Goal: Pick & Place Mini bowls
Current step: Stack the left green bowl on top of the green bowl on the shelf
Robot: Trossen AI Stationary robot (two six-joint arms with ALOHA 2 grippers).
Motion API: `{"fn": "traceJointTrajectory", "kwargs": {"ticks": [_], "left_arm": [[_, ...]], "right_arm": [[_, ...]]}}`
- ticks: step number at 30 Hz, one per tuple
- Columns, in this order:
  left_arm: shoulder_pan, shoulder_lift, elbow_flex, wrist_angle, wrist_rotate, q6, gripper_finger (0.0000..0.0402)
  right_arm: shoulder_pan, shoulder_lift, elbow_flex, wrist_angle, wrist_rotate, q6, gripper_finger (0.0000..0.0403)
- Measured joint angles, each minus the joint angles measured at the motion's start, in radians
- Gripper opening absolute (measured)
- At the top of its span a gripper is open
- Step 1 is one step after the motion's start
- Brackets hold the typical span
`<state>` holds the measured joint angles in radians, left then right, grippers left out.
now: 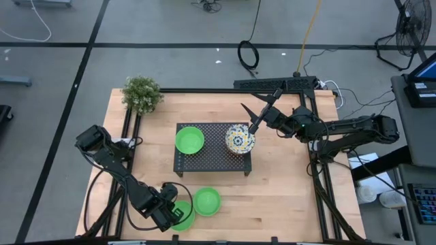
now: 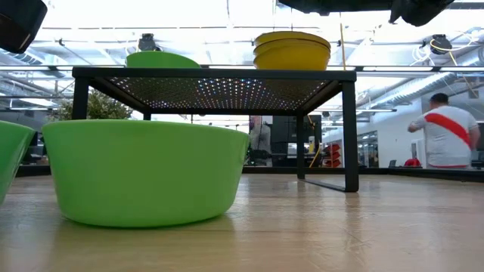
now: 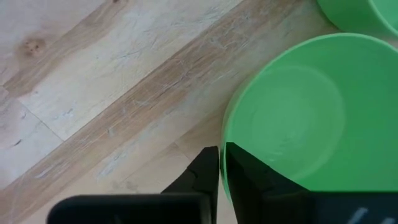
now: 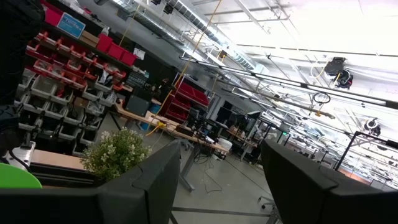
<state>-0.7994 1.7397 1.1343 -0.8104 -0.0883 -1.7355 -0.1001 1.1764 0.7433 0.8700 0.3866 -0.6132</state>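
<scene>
Green bowl rim pinched by low left end effector.

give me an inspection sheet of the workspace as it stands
surface: wooden table, bare wood around the rack
job's things: green bowl and patterned bowl on the rack; two green bowls on the table near the front edge, one free, one at the left tool
clutter: plant at the back left corner
grippers: left tool shut on the rim of its green bowl; right tool open, above the patterned bowl, holding nothing
cables: loose cables on the floor behind the table
surroundings: person in a white and red top far off; shelves of red bins
</scene>
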Motion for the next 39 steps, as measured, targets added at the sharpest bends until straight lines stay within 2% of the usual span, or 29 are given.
{"fn": "traceJointTrajectory", "kwargs": {"ticks": [5,10,15,27,35,39], "left_arm": [[0.000,0.000,0.000,0.001,0.000,0.000,0.0007],[0.000,0.000,0.000,0.000,0.000,-0.004,0.0018],[0.005,0.000,0.000,0.003,0.000,-0.001,0.0006],[0.009,-0.042,0.000,0.003,-0.001,0.007,0.0013],[0.009,-0.052,0.000,0.021,0.009,0.089,0.0010],[0.013,-0.076,0.007,0.049,-0.022,0.112,0.0006]], "right_arm": [[0.000,0.000,0.000,0.000,0.000,0.000,0.0215],[0.000,0.000,0.000,0.000,0.000,0.000,0.0215],[0.000,0.000,0.000,0.000,0.000,0.000,0.0215],[0.000,0.000,0.000,0.000,0.000,0.000,0.0215],[0.000,0.000,0.000,0.001,0.000,0.000,0.0215],[0.000,0.000,0.000,0.000,0.000,0.000,0.0215]]}}
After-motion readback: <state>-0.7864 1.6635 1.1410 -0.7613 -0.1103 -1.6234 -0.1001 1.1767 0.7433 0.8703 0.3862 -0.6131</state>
